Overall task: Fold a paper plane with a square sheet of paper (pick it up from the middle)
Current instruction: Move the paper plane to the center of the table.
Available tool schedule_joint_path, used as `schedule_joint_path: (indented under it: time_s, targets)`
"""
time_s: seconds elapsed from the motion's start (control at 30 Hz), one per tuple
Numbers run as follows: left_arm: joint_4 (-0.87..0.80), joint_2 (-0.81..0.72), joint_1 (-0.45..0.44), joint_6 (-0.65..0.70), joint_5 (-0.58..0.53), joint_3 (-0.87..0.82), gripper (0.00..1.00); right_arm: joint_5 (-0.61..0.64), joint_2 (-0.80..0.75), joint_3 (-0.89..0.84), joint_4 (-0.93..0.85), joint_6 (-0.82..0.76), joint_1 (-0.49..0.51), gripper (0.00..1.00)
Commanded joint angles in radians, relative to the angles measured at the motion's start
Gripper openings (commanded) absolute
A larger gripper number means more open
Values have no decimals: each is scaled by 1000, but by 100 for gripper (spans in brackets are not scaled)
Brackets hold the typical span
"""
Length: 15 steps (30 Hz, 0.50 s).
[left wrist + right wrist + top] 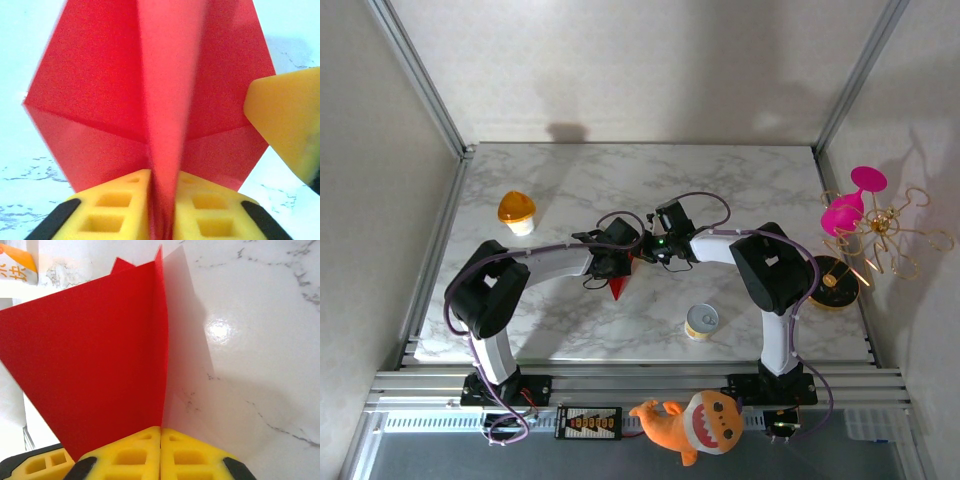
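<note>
The square sheet of paper [617,288] is red, creased and folded up, and hangs above the marble table [560,170] with a pointed tip showing below the two wrists. In the left wrist view its raised centre fold [167,100] runs down between the yellow fingers of my left gripper [164,176], which is shut on it. My right gripper [161,429] has its jaws pressed together on the edge of an upright flap of the paper [90,365]. Both grippers [623,258] [652,247] meet mid-table. One of the right gripper's yellow fingers [290,115] sits beside the paper.
An orange-lidded cup [517,212] stands at the back left. A small yellow tin [701,321] sits near the front, right of centre. A pink glass [850,205] and a gold wire stand [885,235] occupy the right edge. An orange shark plush [695,422] lies on the front rail.
</note>
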Motion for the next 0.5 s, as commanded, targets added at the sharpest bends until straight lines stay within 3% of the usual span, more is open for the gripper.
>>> schedule_joint_path:
  time_s: [0.0, 0.27, 0.47]
  targets:
    - [-39, -9, -3, -7, -38, 26, 10, 29, -22, 28, -28, -15, 5, 16]
    - [-24, -45, 30, 8, -63, 49, 0, 267, -152, 11, -134, -66, -29, 52]
    - [-12, 8, 88, 70, -75, 163, 0, 529, -289, -57, -166, -111, -59, 67]
